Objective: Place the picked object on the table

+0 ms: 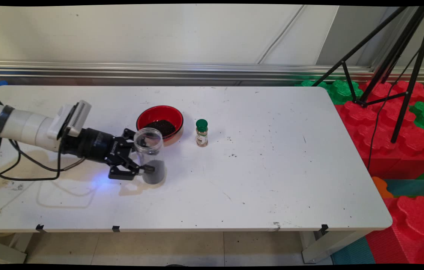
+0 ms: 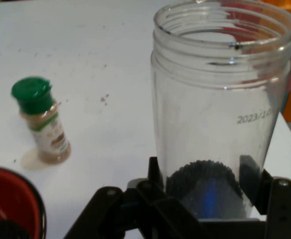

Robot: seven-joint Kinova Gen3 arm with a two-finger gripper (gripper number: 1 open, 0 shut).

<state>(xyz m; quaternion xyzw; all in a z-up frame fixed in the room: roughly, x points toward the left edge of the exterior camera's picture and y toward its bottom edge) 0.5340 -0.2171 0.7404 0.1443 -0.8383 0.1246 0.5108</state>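
A clear plastic jar [image 1: 149, 149] is held upright without a lid above the white table [image 1: 257, 165], with dark grains in its bottom. My gripper [image 1: 146, 156] reaches in from the left, low over the table, and is shut on the jar's lower part, one finger on each side. In the hand view the jar [image 2: 220, 99] fills the right half, and the gripper [image 2: 202, 177] holds it at its base. Right behind the jar sits a red bowl [image 1: 145, 116] holding dark grains. A small spice bottle [image 1: 202, 134] with a green cap stands to the bowl's right.
In the hand view, the spice bottle [image 2: 42, 127] is at the left and the red bowl [image 2: 13, 196] at the bottom left. Red and green foam blocks [image 1: 392, 127] and a black tripod [image 1: 403, 56] stand off the table's right end. Black cables [image 1: 13, 165] hang under the arm.
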